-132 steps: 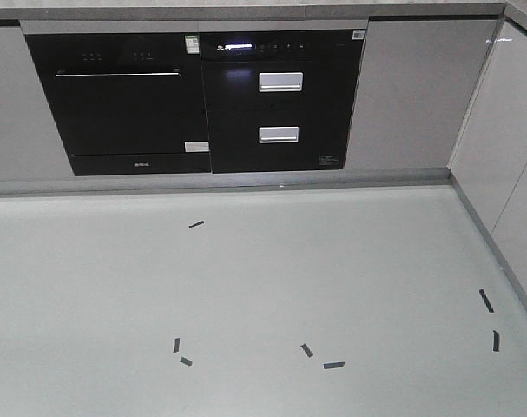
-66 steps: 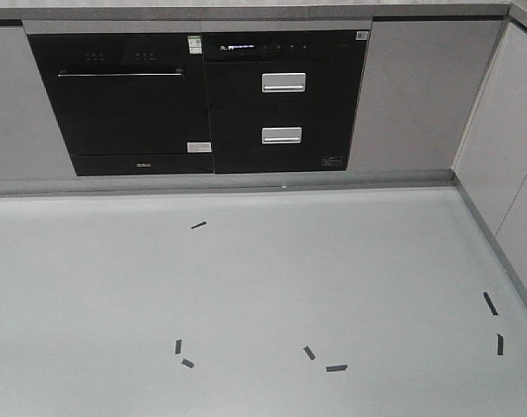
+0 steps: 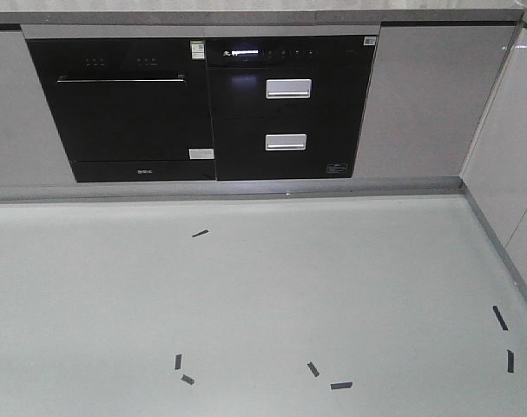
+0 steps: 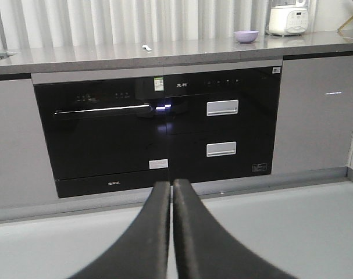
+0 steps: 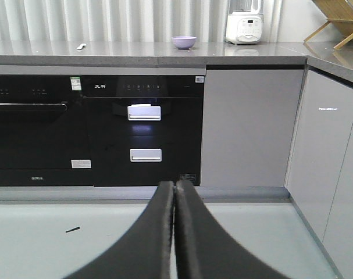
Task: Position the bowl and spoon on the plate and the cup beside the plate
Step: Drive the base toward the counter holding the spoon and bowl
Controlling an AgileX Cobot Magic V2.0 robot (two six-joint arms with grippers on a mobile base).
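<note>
Lavender bowl (image 5: pixel 184 42) sits upright on the grey countertop (image 5: pixel 124 49), toward the back, w/ the spoon (image 5: pixel 80 46) well apart to its left. Plate and cup aren't in any view.

Step in hand, as I judge it: getting the base up to the counter, since nothing is w/in reach yet. To do it well:
- Close in square to the cabinet front, aiming roughly btwn bowl and spoon so each arm gets one.
- Keep both wrists above counter height while arriving; both cams already sit above the counter edge.
- Open the fingers only once over the target.

Bowl looks smooth, deep and round, rim facing up, so prob. a rim pinch will work. Spoon is a tiny pale sliver lying flat. Which way it points is too small to tell, so expect a low, careful pinch.

Left gripper (image 4: pixel 171 185) has its fingers pressed together w/ nothing btwn them, and right gripper (image 5: pixel 175 185) is the same.

Further out:
- white appliance (image 5: pixel 244 26) to the right of the bowl
- black oven (image 4: pixel 100 133) and drawer unit (image 5: pixel 144 133) under the counter
- pale floor (image 3: pixel 246 287) w/ black tape marks (image 3: pixel 341 385)
</note>
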